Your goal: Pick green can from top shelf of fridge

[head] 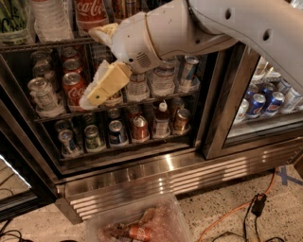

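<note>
The green can [11, 20] stands at the far left of the top shelf [52, 45] of the fridge [142, 182], cut off by the picture's upper edge. My gripper [98, 59] hangs in front of the open fridge, to the right of the green can and a little lower, at the height of the top shelf's rail. It is open. One yellowish finger [102, 32] points left at the rail. The other finger [107, 85] slants down-left across the second rack. Nothing is held between them.
On the top shelf, a clear plastic bottle [49, 19] and a Coca-Cola bottle [90, 12] stand between can and gripper. Red Coca-Cola cans [73, 87] stand near the left of the rack below. A dark door frame [222, 104] is right; a plastic bin [137, 227] and orange cable [227, 215] lie on the floor.
</note>
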